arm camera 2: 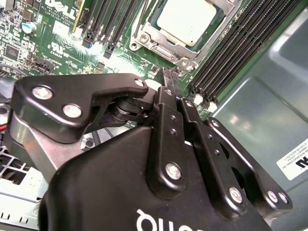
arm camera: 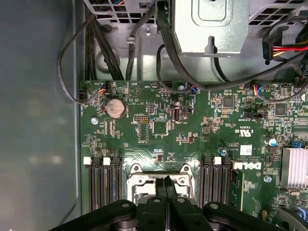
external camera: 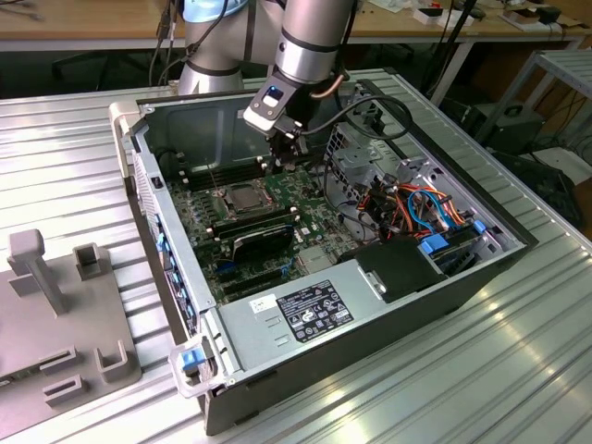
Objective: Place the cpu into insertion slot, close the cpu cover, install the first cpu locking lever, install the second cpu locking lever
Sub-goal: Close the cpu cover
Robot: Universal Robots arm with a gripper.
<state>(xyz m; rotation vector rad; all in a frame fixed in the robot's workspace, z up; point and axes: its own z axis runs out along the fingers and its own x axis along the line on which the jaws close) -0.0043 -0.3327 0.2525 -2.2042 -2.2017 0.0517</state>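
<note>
The gripper [arm camera: 166, 184] hangs just above the motherboard [arm camera: 159, 127], its fingers pressed together with nothing between them. Just beyond the fingertips, the cpu [arm camera 2: 186, 19] lies in the insertion slot [arm camera 2: 166, 50], framed by the cpu cover [arm camera 2: 153, 21], with memory slots [arm camera 2: 231, 53] alongside.

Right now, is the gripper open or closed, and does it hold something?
Gripper: closed, fingers pressed together, nothing visible between them; its tips are close to the cpu.

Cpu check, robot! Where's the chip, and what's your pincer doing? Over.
Pincer shut, tips at the cpu cover edge. Cpu seated, cover lying around it. Nothing seen in the way.
</note>
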